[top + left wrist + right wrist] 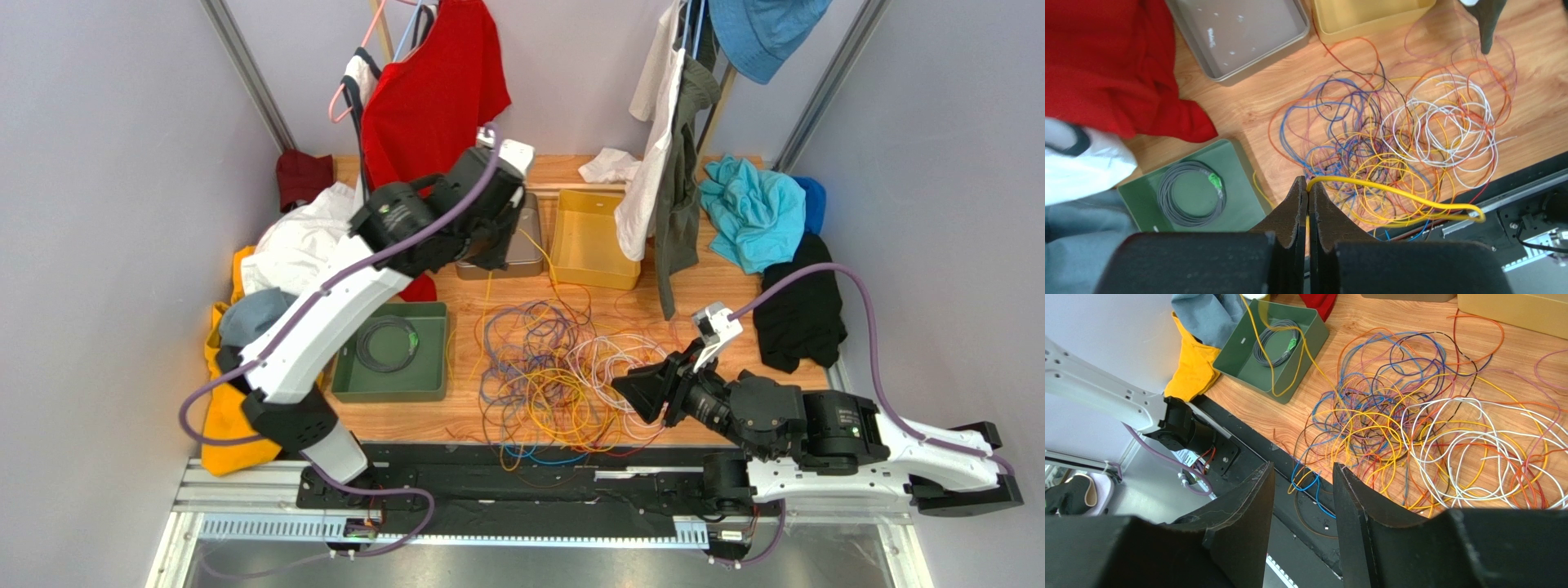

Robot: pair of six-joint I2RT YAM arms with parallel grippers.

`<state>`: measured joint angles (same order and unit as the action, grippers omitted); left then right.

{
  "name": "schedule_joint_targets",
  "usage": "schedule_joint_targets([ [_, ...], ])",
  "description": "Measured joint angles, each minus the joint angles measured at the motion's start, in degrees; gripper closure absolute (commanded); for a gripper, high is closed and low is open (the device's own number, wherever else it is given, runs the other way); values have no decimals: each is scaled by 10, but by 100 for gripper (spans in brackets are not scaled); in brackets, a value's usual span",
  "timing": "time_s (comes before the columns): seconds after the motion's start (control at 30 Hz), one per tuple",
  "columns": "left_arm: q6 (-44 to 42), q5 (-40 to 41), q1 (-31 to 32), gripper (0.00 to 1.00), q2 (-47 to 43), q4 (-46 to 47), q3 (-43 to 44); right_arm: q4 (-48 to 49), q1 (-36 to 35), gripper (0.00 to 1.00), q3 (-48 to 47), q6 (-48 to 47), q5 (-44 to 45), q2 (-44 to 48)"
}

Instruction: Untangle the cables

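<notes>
Many cables [564,374] heaped in one tangle at the middle of the surface [718,331]. High at the far side, left tool [1308,187] pressed together, pinching one yellow cable [1389,190]; from there, slants down and nearward into the heap. At the heap's near-right edge, right tool [1301,478] partly open, holding nothing; nearer of the two, probably well placed to pin the tangle.

Green tray [427,374], yellow tray [595,245], prob. red tee [429,98].

Glossy plastic cables [1389,147], smooth wood-grain table [1254,92], matt grey tray [1235,30] w/ scuffs.
</notes>
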<state>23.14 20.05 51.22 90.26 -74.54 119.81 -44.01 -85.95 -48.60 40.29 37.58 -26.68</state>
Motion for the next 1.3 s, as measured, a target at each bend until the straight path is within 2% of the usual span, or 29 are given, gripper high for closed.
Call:
schedule_joint_targets([
  [0.13,-12,-34,0,100,59,-7,20,-1,0,57,0,4,-1,16],
  [0.23,-18,-68,0,100,63,-16,18,-1,0,58,2,5,-1,29],
  [0.43,-19,-171,-21,100,24,-14,11,-11,0,58,10,11,-4,43],
  [0.63,12,-300,-73,100,-54,52,-38,-21,0,59,10,19,-8,52],
  [0.8,37,-298,-90,100,-69,85,-6,-22,0,60,12,24,-12,54],
  [1.1,41,-265,-122,100,52,90,226,-34,0,60,13,26,-10,54],
  [1.3,45,-270,-160,100,122,106,247,-55,0,60,13,28,-4,54],
])
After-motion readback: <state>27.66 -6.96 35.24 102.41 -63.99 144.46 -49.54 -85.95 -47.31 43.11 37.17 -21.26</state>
